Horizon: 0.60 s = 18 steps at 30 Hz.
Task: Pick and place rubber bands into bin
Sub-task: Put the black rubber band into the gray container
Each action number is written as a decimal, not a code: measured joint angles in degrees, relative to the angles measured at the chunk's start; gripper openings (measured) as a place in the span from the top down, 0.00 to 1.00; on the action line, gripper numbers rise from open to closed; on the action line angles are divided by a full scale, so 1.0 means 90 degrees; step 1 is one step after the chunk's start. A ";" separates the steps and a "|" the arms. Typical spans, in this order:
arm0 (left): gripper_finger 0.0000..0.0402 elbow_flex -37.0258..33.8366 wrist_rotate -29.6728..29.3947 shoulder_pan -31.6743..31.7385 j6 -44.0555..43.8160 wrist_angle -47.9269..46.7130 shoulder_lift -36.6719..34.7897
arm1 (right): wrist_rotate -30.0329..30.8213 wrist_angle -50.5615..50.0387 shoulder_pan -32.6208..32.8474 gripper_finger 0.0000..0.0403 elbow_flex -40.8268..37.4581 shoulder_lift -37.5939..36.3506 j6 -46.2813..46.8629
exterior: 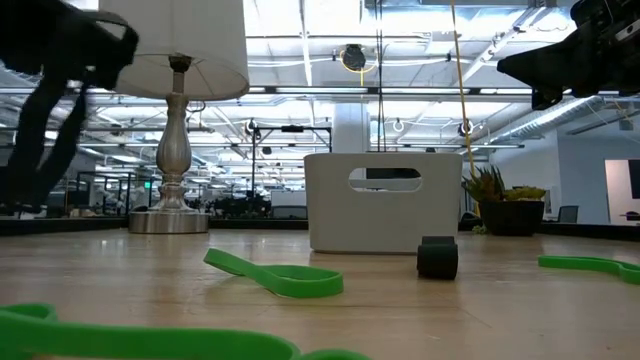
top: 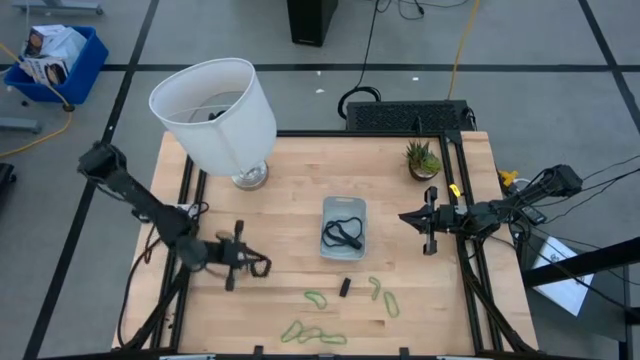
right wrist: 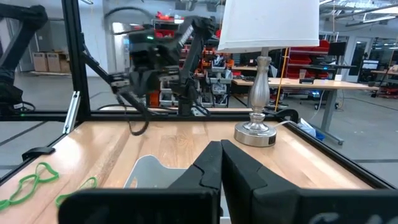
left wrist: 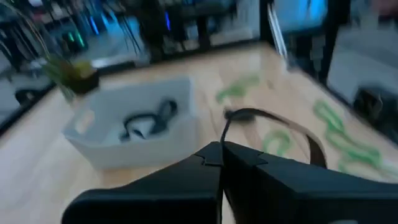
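My left gripper (top: pixel 248 259) is at the table's left, above the wood, shut on a black rubber band (top: pixel 262 266). The white bin (top: pixel 343 227) stands mid-table to its right and has black bands (top: pixel 342 234) lying in it. Light green rubber bands (top: pixel 316 296) (top: pixel 383 294) (top: pixel 311 334) lie flat on the wood near the front edge. My right gripper (top: pixel 430 233) hangs shut and empty to the right of the bin. In the left wrist view the held band (left wrist: pixel 292 127) loops out beyond the shut fingertips, with the bin (left wrist: pixel 134 127) ahead of them. My left gripper pinches one spot of the black band's loop (left wrist: pixel 225 132) between its two fingertips. The fingers lie nearly level and point toward the bin. The rest of the loop (right wrist: pixel 133 117) hangs slack below and ahead of the fingers, clear of the table.
A white-shaded lamp (top: pixel 215 115) stands at the far left of the table and a small potted plant (top: pixel 423 158) at the far right. A small black block (top: pixel 344 287) lies in front of the bin, among the green bands. A blue crate (top: pixel 55 60) sits on the floor.
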 joint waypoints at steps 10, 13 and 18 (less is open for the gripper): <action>1.00 -0.0837 0.1508 0.1428 0.0460 0.0690 -0.0810 | 0.0000 -0.0046 0.0000 1.00 -0.0001 0.0000 -0.0020; 1.00 -0.0884 0.1924 0.1872 0.0546 0.0801 -0.0869 | 0.0000 -0.0047 0.0000 1.00 -0.0002 -0.0001 -0.0053; 1.00 -0.0884 0.2300 0.2526 0.0236 0.1168 -0.0714 | 0.0000 -0.0068 0.0000 1.00 0.0000 0.0000 -0.0053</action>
